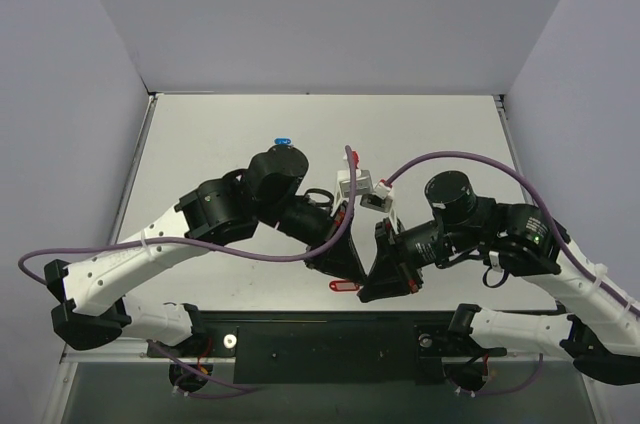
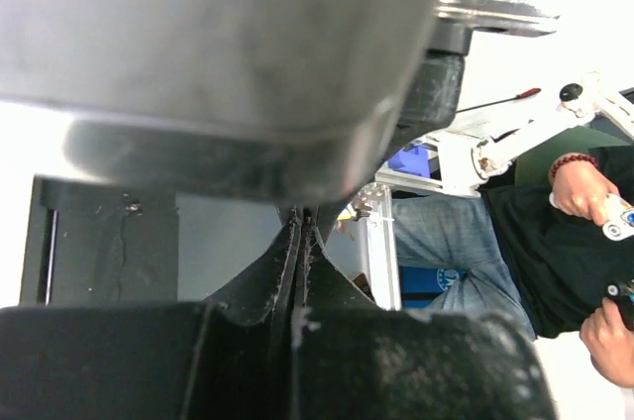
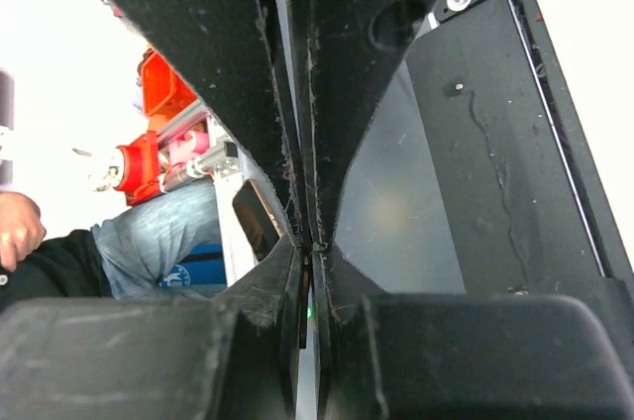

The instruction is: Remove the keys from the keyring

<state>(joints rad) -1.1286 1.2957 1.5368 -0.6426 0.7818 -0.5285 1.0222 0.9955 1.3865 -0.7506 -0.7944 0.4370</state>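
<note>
The keyring's red tag [image 1: 343, 286] shows in the top view just left of the spot where my two grippers meet tip to tip near the table's front edge. The ring and the silver key are hidden by the fingers. My left gripper [image 1: 358, 270] is shut, with its jaws pressed together in the left wrist view [image 2: 302, 220] and the keyring most likely held between them. My right gripper [image 1: 372, 284] is shut, and in the right wrist view [image 3: 308, 242] a thin dark sliver sits between its pads. I cannot tell whether that sliver is ring or key.
A small blue piece sits on the left arm's wrist. A black base plate [image 1: 330, 344] runs along the front edge. Purple cables [image 1: 460, 156] loop over both arms. A seated person [image 2: 555, 242] is beyond the table.
</note>
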